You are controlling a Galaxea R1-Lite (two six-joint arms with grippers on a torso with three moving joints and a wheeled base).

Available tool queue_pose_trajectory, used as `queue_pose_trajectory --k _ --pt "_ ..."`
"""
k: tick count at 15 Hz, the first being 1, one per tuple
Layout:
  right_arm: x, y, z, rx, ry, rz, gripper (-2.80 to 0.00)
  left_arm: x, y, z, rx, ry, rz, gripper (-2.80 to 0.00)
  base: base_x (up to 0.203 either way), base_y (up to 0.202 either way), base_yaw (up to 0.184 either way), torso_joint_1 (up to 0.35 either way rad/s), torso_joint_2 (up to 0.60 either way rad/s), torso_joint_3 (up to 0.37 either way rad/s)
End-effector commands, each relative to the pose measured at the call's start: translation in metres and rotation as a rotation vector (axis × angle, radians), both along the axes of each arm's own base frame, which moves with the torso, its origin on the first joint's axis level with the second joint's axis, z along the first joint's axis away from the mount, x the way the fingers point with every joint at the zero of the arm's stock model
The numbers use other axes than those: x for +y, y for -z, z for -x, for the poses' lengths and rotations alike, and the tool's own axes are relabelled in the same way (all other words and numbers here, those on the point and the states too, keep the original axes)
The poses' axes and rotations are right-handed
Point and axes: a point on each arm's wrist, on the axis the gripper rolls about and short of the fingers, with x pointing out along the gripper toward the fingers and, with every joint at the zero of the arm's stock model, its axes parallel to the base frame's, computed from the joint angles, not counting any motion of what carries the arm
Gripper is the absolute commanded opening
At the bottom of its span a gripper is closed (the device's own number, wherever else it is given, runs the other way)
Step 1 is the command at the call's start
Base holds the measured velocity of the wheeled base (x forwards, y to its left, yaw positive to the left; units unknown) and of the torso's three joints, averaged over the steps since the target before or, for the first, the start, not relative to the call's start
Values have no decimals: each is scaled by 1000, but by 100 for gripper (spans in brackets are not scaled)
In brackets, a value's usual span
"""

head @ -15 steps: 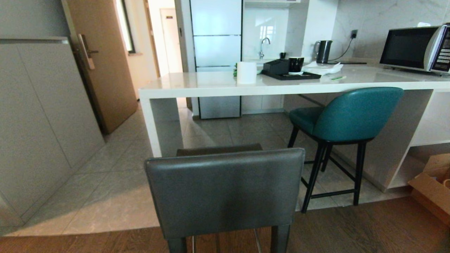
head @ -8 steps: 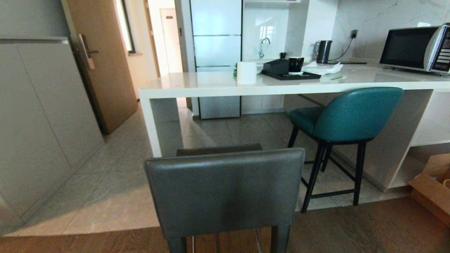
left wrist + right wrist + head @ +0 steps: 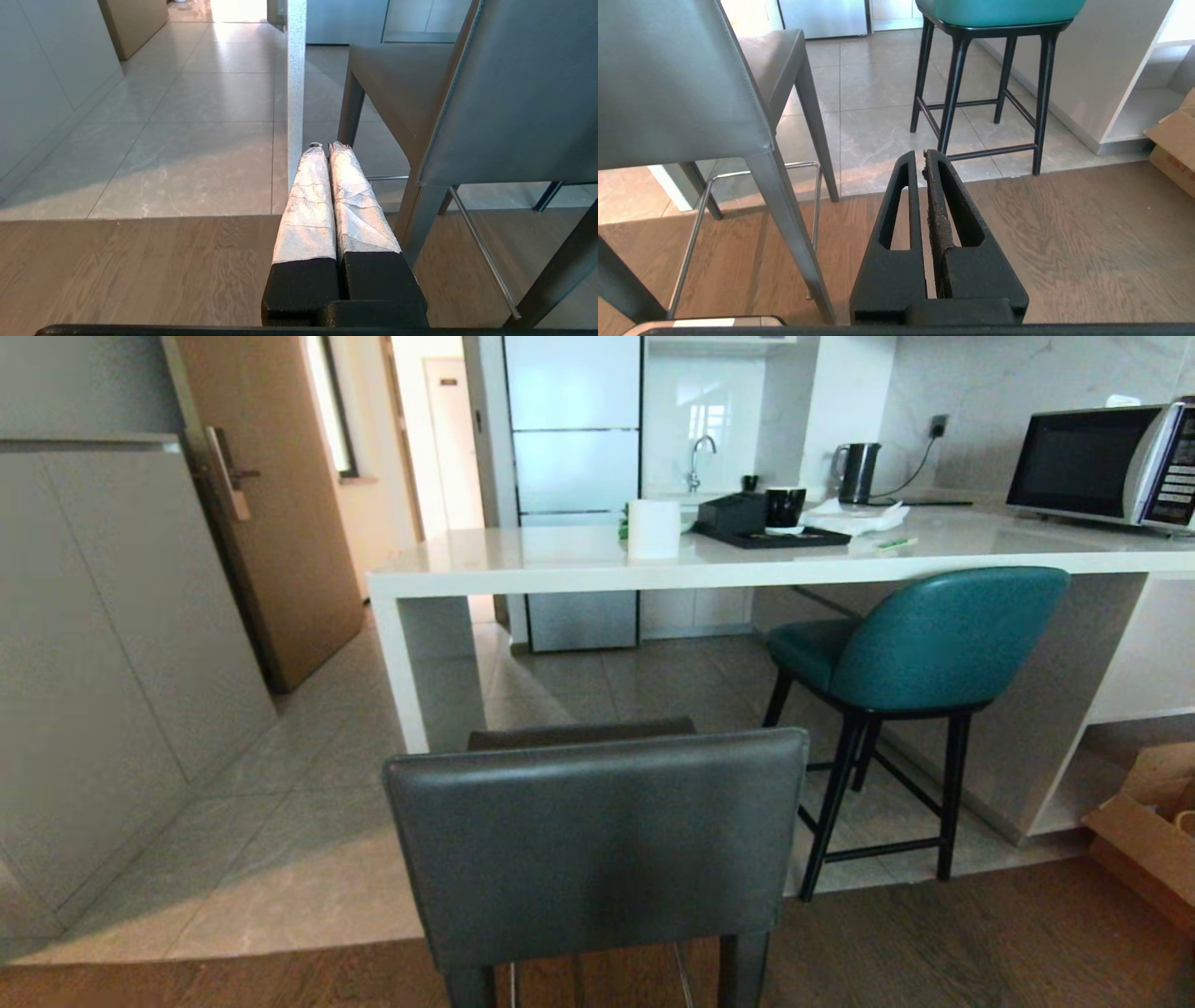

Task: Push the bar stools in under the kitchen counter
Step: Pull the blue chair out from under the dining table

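Two stools: we see both standing out from the bench, neither one pushed in yet.
Change: almost none; over the last second our head view matches the earlier ones apart from a hair of drift, and no stool has shifted.
Grey stool (image 3: 597, 845): lower centre of the head view, its square back toward us, its seat short of the bench edge, its legs on the seam between wood floor and tile.
Teal stool (image 3: 920, 649): right of centre, seat partly under the bench (image 3: 523, 574), back sticking out.
Left gripper (image 3: 327, 147): jaws pressed together, holding nothing, low beside the grey stool's back and not touching it.
Right gripper (image 3: 922, 156): jaws closed and empty, low on the stool's other side, clear of its leg.
Meaning: we judge the pushing has not begun; the grey stool looks like the first to go.
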Motion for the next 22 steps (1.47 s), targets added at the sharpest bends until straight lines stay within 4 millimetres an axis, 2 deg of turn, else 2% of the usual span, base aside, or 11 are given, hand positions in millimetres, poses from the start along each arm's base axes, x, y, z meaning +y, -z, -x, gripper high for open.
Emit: queue_pose_trajectory --k 1,22 --pt "0 0 0 2 0 0 -280 0 0 0 2 -1 0 -280 0 0 0 0 0 0" --pt "0 0 0 2 6 -10 -280 0 0 0 2 -1 0 -280 0 -187 3 3 3 2"
